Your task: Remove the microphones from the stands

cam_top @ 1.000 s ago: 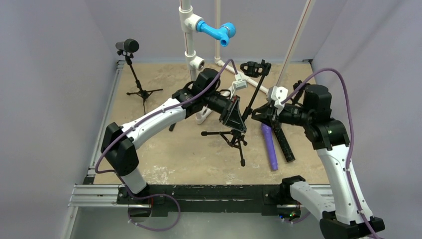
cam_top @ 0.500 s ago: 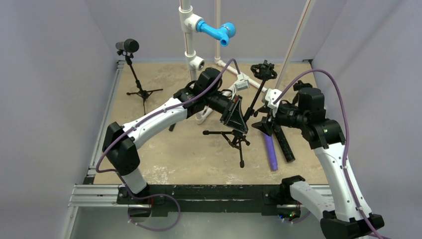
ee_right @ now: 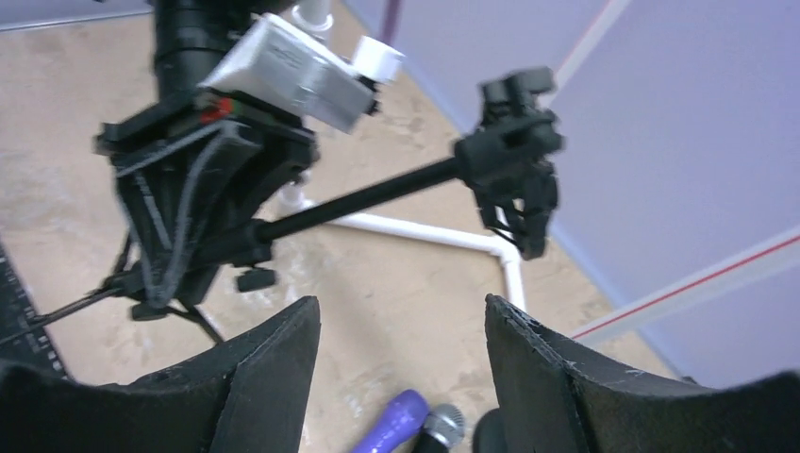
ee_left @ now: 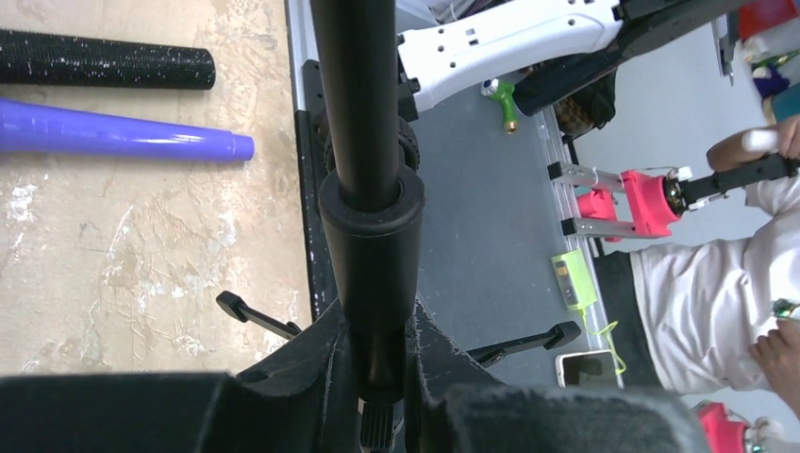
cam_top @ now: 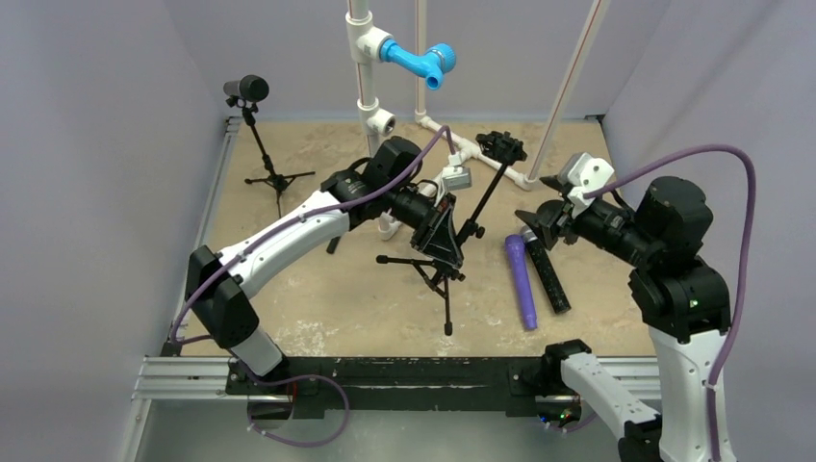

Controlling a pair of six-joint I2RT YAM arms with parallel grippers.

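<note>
My left gripper is shut on the pole of a black tripod stand and holds it tilted above the table. The pole sits between my fingers in the left wrist view. The stand's clip is empty, as the right wrist view also shows. A purple microphone and a black microphone with a silver grille lie side by side on the table right of the stand. My right gripper is open and empty above their far ends.
A second black microphone stands on its own tripod at the back left. White pipework with a blue elbow rises at the back, and white pipe lies on the table behind the stand. Purple walls enclose three sides.
My right arm has pulled back to the right and up, away from the stand, with its gripper open. My left gripper has shifted the stand slightly left and tilted it further.
</note>
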